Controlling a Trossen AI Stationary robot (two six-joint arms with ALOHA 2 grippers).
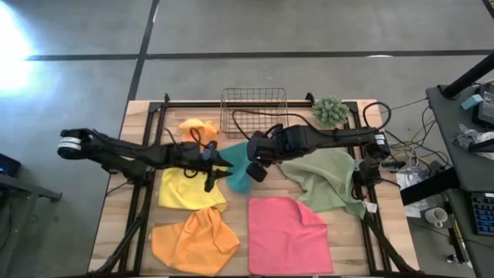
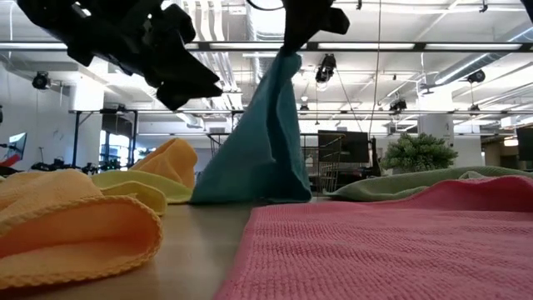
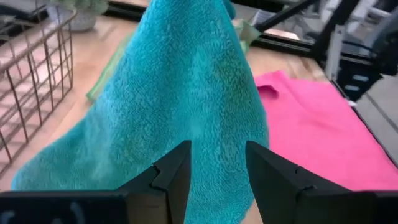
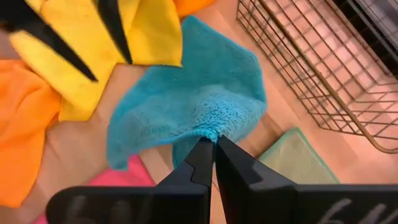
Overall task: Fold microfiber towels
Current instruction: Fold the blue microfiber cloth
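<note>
The teal towel (image 2: 258,150) stands in a tall peak at the table's middle, lifted by my right gripper (image 4: 214,146), which is shut on its top. The towel's lower edge rests on the wood. My left gripper (image 3: 217,168) is open and level, just left of the hanging teal cloth (image 3: 186,93), which is not between its fingers. Around them lie a yellow towel (image 1: 189,191), an orange towel (image 1: 193,241) at the near left, another orange one (image 1: 194,127) at the far left, a pink towel (image 1: 289,232) and an olive green towel (image 1: 328,179). My right gripper pinches a small bunched bit of the teal towel (image 4: 210,132) between its two fingers. The fingers come from above, slanting down. The cloth hangs below them like a tent, with its lower part (image 2: 250,192) lying on the table.
A wire basket (image 1: 253,110) stands at the far edge, with a small green spiky plant (image 1: 330,110) to its right. Bare wood (image 1: 239,224) shows between the near orange towel and the pink one.
</note>
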